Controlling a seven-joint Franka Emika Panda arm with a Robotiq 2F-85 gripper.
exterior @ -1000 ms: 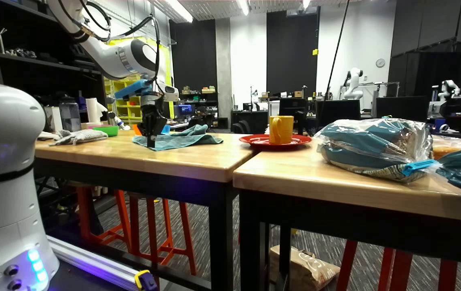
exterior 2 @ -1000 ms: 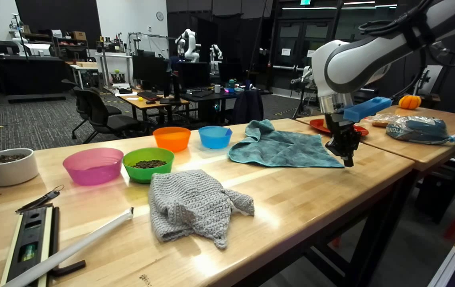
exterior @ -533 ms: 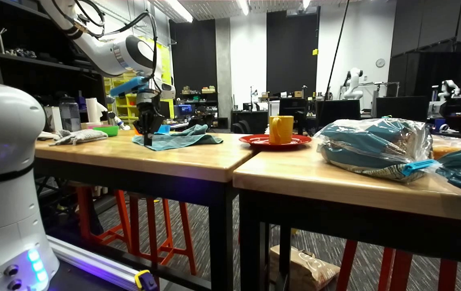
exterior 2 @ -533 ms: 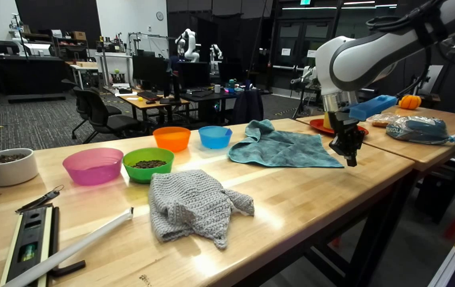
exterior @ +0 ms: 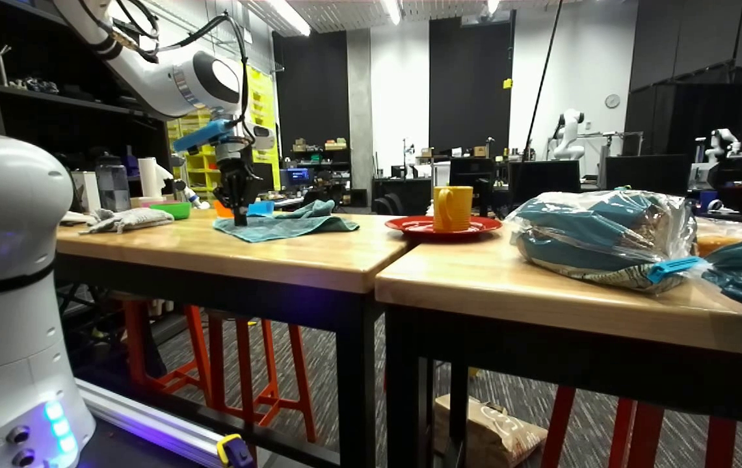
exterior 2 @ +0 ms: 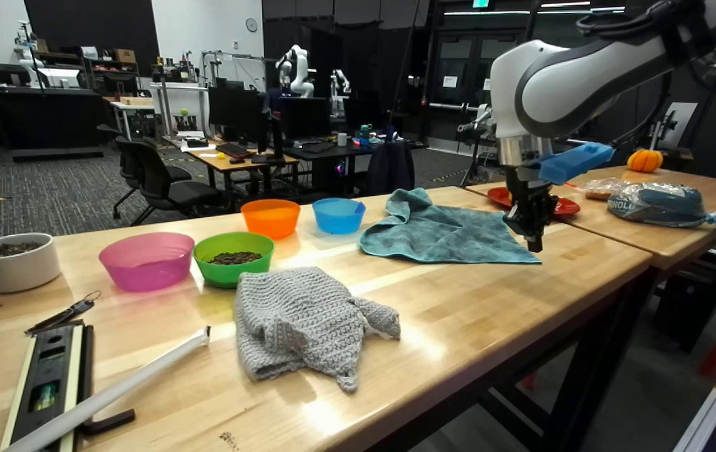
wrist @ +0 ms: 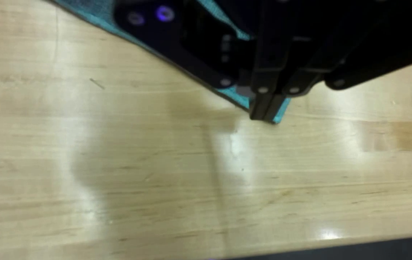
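In an exterior view, from the left, a white bowl (exterior 2: 14, 276) with brown bits (exterior 2: 11, 250) inside sits on the wooden worktop (exterior 2: 458, 314). Next, a pink bowl (exterior 2: 147, 269) and a green bowl (exterior 2: 216, 271) stand close together; the green one has brown bits too. Then comes an orange bowl (exterior 2: 270, 221), with a bunched-up grey knitted cloth (exterior 2: 307, 317) nearer the front, then a blue bowl (exterior 2: 337, 218). Next, the teal towel (exterior 2: 448, 233) lies mostly flat, with its far left end folded up. The end effector (exterior 2: 534, 243) points down at the towel's right front corner. Its fingers (wrist: 257, 109) are pressed together, and in the wrist view the towel's tip pokes out beside them. I cannot tell if they touch the towel. Past it, a red plate (exterior 2: 568, 207) holds a yellow mug (exterior: 453, 209), then come an orange pumpkin (exterior 2: 644, 161) and a plastic bag (exterior 2: 656, 206).
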